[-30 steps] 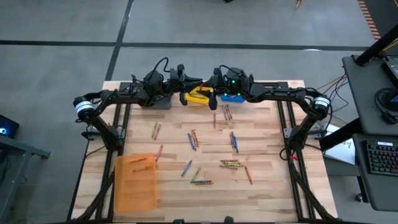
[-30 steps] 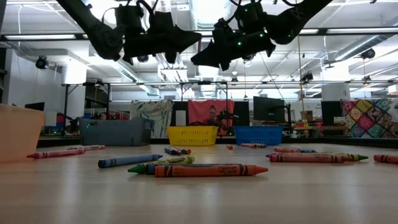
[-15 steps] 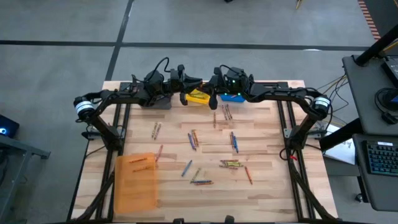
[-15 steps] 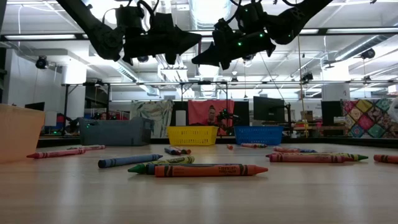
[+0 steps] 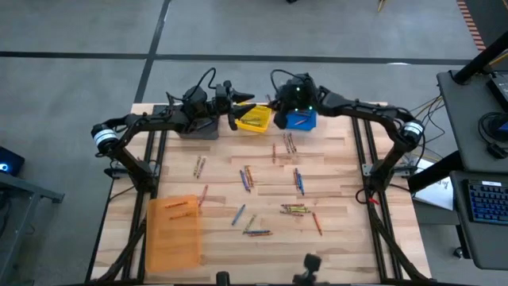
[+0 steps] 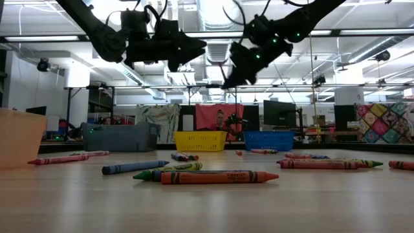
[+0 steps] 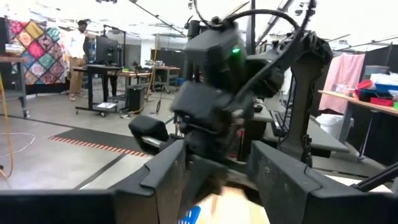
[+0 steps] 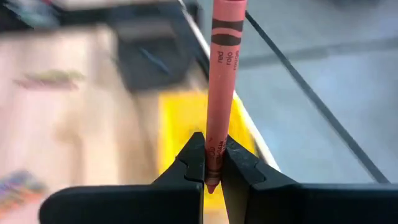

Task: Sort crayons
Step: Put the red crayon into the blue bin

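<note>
A red crayon point(image 8: 221, 74) is held in my right gripper point(image 8: 212, 149), which is shut on it, high above the far edge near the yellow bin point(image 5: 254, 121) and blue bin point(image 5: 298, 121). In the low view that gripper point(image 6: 228, 81) slants downward. My left gripper point(image 7: 214, 165) stands open and empty just left of it point(image 5: 240, 107), facing the right arm's hand point(image 7: 211, 93). Several loose crayons point(image 5: 248, 179) in blue, red, orange and green lie flat over the middle of the wooden table point(image 5: 341, 183). My right gripper pinches the red crayon between its two fingers point(image 8: 194, 163), close to one end point(image 8: 213, 163), whose tip just shows behind the fingertips. The rest of the crayon sticks straight out past the fingertips. It is lifted clear of the table and bins.
A grey bin point(image 5: 202, 129) stands at the far left beside the yellow one, and an orange bin point(image 5: 175, 230) at the near left. More crayons lie at the near right point(image 5: 295, 209) and in front of the low camera point(image 6: 220, 177). The room behind holds desks and a person.
My left gripper has opened and kept its place. My right gripper, shut on the red crayon, has drawn away from it toward the table's right and far edge and has tipped its fingers downward.
</note>
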`<state>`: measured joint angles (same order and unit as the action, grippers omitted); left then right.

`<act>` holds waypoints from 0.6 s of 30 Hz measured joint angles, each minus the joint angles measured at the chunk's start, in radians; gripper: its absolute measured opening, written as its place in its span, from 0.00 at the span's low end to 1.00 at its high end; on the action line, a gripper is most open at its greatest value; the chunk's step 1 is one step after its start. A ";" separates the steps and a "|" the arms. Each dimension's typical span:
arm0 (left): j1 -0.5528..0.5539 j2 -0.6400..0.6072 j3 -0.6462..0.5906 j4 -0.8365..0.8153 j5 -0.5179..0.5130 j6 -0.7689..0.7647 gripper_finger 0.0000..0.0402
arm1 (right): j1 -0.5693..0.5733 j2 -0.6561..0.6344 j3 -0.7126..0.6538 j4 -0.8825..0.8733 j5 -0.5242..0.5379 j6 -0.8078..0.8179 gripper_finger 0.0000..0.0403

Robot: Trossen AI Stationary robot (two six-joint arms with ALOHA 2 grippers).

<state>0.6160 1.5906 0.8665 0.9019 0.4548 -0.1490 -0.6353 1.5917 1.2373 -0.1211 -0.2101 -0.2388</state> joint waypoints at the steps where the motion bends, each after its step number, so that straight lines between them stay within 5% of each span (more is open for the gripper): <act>1: 0.000 0.000 0.000 0.000 0.000 0.000 0.41 | -0.015 0.000 0.005 -0.041 0.031 -0.019 0.03; 12: 0.001 -0.001 0.001 0.001 0.000 0.000 0.41 | -0.170 0.030 0.002 -0.413 0.186 -0.089 0.03; 18: 0.001 -0.002 0.005 0.003 0.000 -0.008 0.41 | -0.179 0.111 0.001 -0.457 0.187 -0.188 0.03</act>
<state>0.6170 1.5890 0.8715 0.9051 0.4549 -0.1569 -0.8143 1.7031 1.2385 -0.5780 -0.0231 -0.4272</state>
